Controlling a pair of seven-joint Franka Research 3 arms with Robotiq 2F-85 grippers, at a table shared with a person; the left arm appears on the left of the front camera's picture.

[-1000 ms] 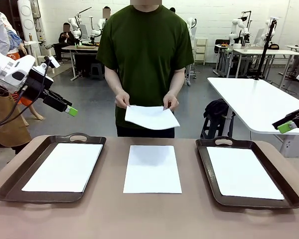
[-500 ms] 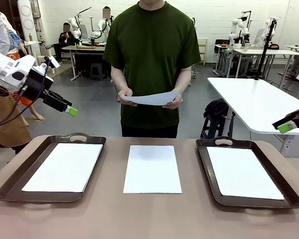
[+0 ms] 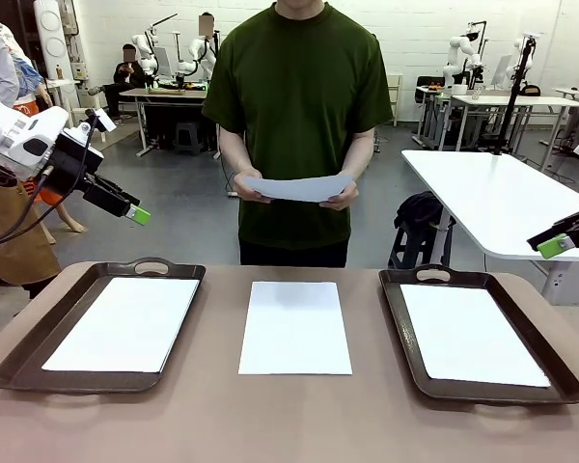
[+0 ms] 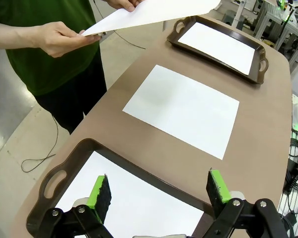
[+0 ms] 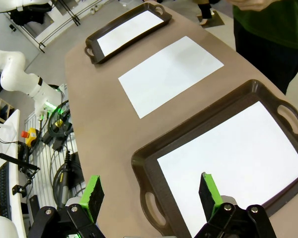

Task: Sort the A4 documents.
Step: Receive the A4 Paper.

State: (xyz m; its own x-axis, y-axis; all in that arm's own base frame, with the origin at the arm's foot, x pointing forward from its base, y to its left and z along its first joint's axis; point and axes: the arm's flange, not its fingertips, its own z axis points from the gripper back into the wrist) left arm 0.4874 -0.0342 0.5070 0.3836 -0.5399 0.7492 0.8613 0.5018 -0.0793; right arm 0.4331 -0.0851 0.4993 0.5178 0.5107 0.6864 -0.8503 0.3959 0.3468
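One A4 document (image 3: 295, 327) lies flat on the brown table between two dark trays; the same sheet (image 4: 182, 109) (image 5: 171, 74) shows in both wrist views. Another sheet (image 3: 125, 323) rests in the left tray (image 3: 19, 357), and a third sheet (image 3: 473, 334) in the right tray (image 3: 552, 359). The person at the far side holds one more sheet (image 3: 297, 187) level in both hands at waist height. My left gripper (image 4: 159, 187) hangs open high above the left tray. My right gripper (image 5: 150, 193) is open too, high over the right tray.
The tabletop (image 3: 270, 420) stretches bare in front of the trays. A white table (image 3: 502, 198) stands off to the right behind. Cables and equipment (image 5: 54, 129) lie on the floor beside the table's edge.
The person has lifted the held sheet from a downward tilt to level, and stood up straighter. Both arms and the sheets on the table have stayed put.
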